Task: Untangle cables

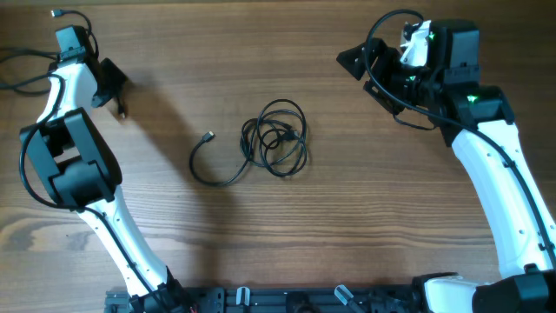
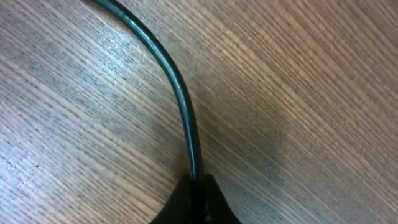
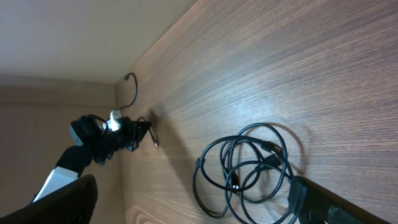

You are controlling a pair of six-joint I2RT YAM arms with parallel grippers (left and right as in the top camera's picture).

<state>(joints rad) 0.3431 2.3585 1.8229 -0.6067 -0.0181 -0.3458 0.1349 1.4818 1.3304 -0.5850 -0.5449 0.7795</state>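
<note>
A small coil of thin black cables lies at the table's middle. One strand curves out to the left and ends in a plug. The coil also shows in the right wrist view. My left gripper is at the far left back, well away from the coil. In the left wrist view it is shut on a black cable that runs up and to the left over the wood. My right gripper is at the back right, raised above the table, open and empty.
The wooden table fills the view. The left arm's own black wires loop at the far left edge. The right arm's wires hang by its wrist. A dark rail runs along the front edge.
</note>
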